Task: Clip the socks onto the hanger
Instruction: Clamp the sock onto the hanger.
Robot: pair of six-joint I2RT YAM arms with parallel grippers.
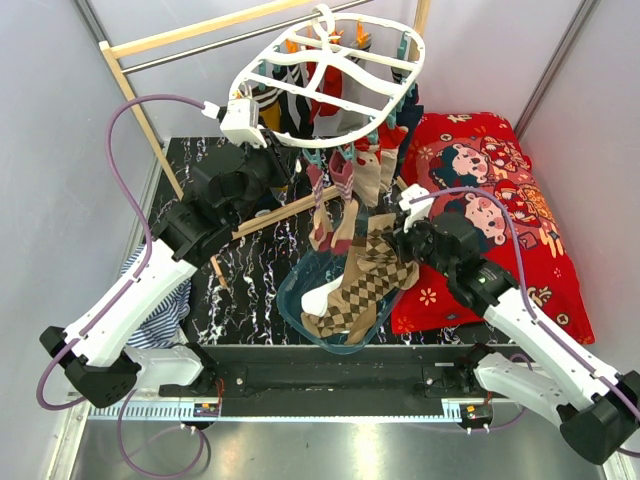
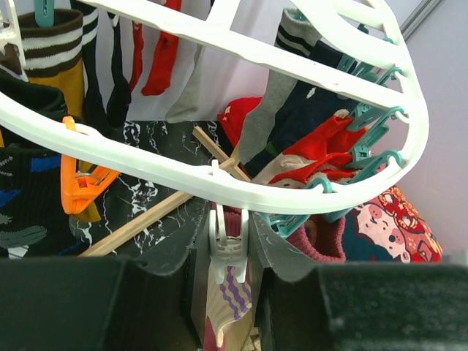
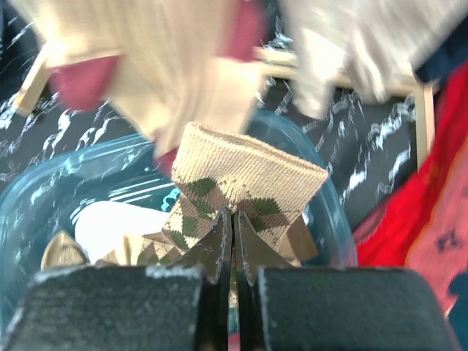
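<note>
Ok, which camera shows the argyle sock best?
Right wrist: the argyle sock is close and centred, pinched between the shut fingers. Top external shows more of its length, but small, hanging over the blue tub. Left wrist doesn't clearly show it.

Mixed socks (image 1: 332,212) beneath white oval hanger (image 1: 310,142)

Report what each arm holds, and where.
Right gripper: argyle sock, pinched just below its cuff. Left gripper: jaws flank a white clip under the hanger; grip unclear.
</note>
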